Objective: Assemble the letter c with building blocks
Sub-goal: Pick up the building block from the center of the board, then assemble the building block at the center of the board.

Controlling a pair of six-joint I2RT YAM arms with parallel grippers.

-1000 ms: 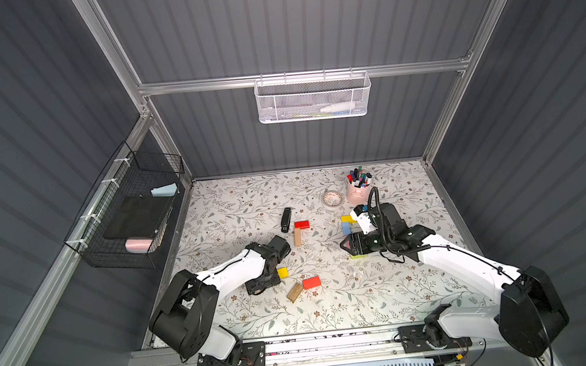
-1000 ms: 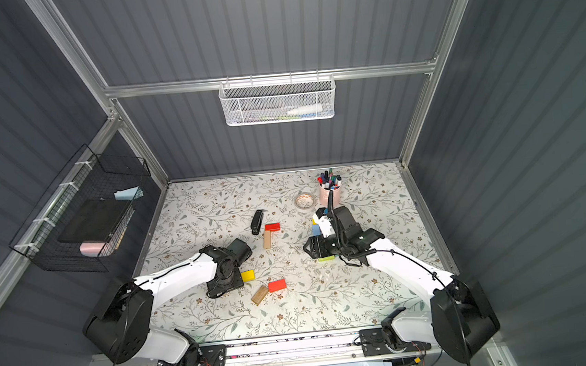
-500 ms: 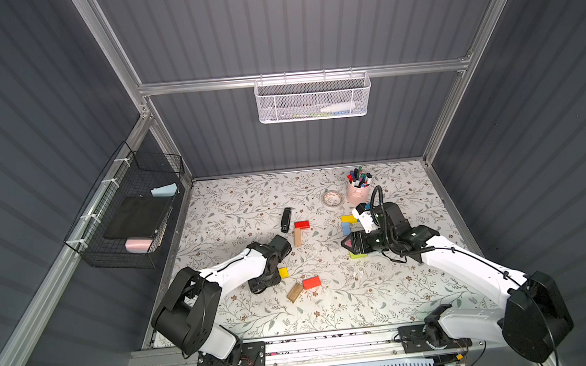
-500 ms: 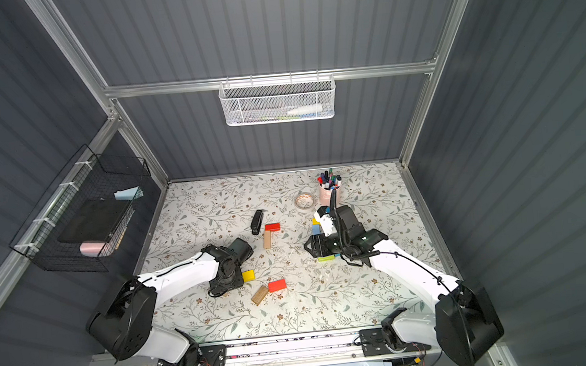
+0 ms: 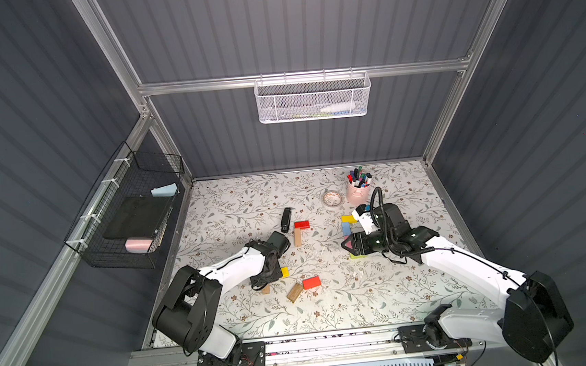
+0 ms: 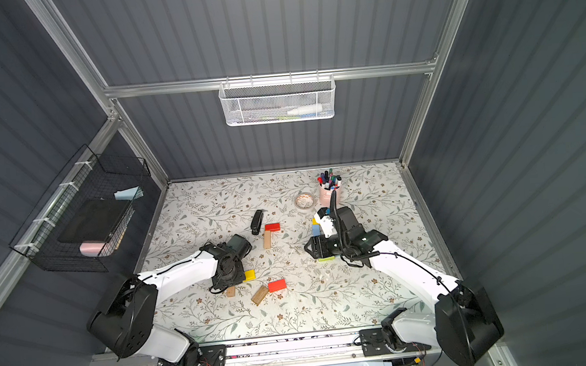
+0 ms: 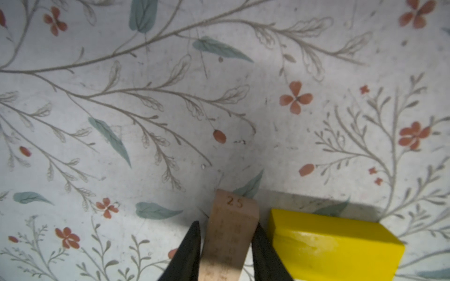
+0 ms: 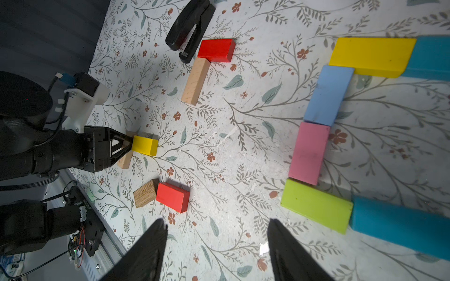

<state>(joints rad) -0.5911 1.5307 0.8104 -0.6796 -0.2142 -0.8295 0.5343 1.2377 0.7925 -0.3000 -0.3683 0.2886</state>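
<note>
Left gripper (image 7: 227,223): jaws closed on the two long sides of the wood block marked 25 (image 7: 231,245), which sits low on the bench (image 5: 383,302) on the robot's left side. The small yellow block (image 7: 333,245) is just beside it, with one jaw wedged between the two. Right gripper (image 8: 216,222): jaws wide apart, nothing between them, over bare bench. Beside it lies a C-like chain, each block touching the next: teal block (image 8: 431,58), yellow block (image 8: 372,56), light blue block (image 8: 328,95), pink block (image 8: 308,153), lime green block (image 8: 316,206), second teal block (image 8: 399,226). Loose mid-bench: red block (image 8: 216,49) touching the light wood block (image 8: 196,81), right beside the black stapler (image 8: 188,26). Nearer the robot bases, the dark wood block (image 8: 146,193) touches the second red block (image 8: 173,197).
</note>
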